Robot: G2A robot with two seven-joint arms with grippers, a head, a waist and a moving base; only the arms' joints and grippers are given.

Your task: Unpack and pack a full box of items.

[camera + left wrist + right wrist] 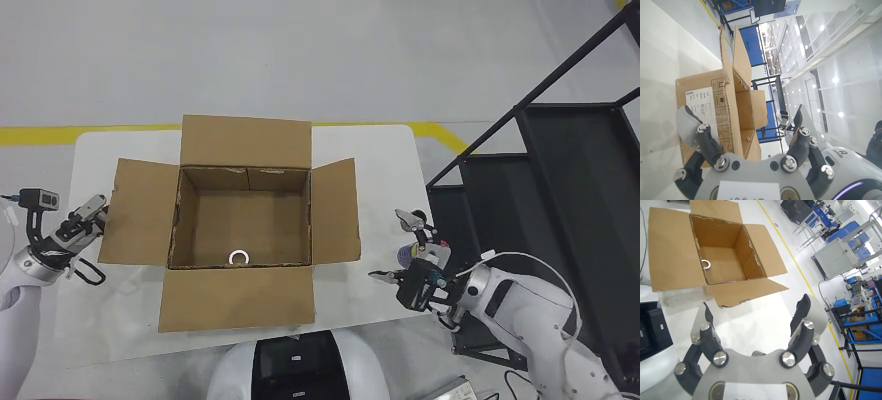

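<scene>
**Work table with open box, seen from above and from both wrists.** We show a white table [375, 150] with rounded corners. A black stepped frame [560, 150] stands beside it on the robot's right, and a yellow floor line [90, 132] runs behind its far edge.

At about the middle of the table sits the cardboard box [250, 215]. All four of its flaps are folded outward, so we look straight down onto its brown floor.

The left gripper [95, 240] is at the table's left edge, just beside the outer edge of the left flap [140, 215]. Its fingers are spread wide and clamp nothing. In its own wrist view the left gripper [743, 115] has the torn edge of that flap running up between its two fingers. We cannot tell whether the cardboard touches either one.

The right gripper [390, 245] hangs over the table's right edge, near the right flap [335, 215] but apart from it. In its own wrist view the right gripper [755, 304] is likewise spread wide and empty-handed, with bare tabletop behind the gap.

The smallest item is a silver-grey ring [240, 258]. It lies flat on the box floor, just beside the near wall and about midway along it. From the right wrist we see the ring [706, 263] close under that wall's rim.
</scene>
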